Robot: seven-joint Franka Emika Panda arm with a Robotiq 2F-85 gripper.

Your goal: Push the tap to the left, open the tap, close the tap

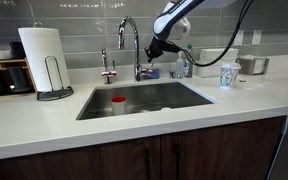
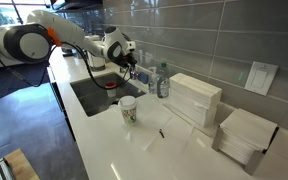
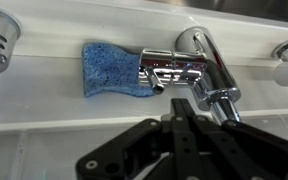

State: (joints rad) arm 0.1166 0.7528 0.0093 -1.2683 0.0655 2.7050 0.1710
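**No legible text in any view**

No words, brand names, numbers or signs can be read in the pictures. A paper cup (image 1: 229,74) (image 2: 128,110) standing on the countertop (image 1: 246,100) carries a coloured print, seen in both exterior views. The print is too small and too blurred to tell whether it holds any letters.

Chrome gooseneck tap (image 1: 138,45), upright behind the sink (image 1: 87,105).
Spout arches high, its end hanging over the sink; wrist view: shiny base, short side lever (image 3: 162,72) standing roughly upright, pointing up.
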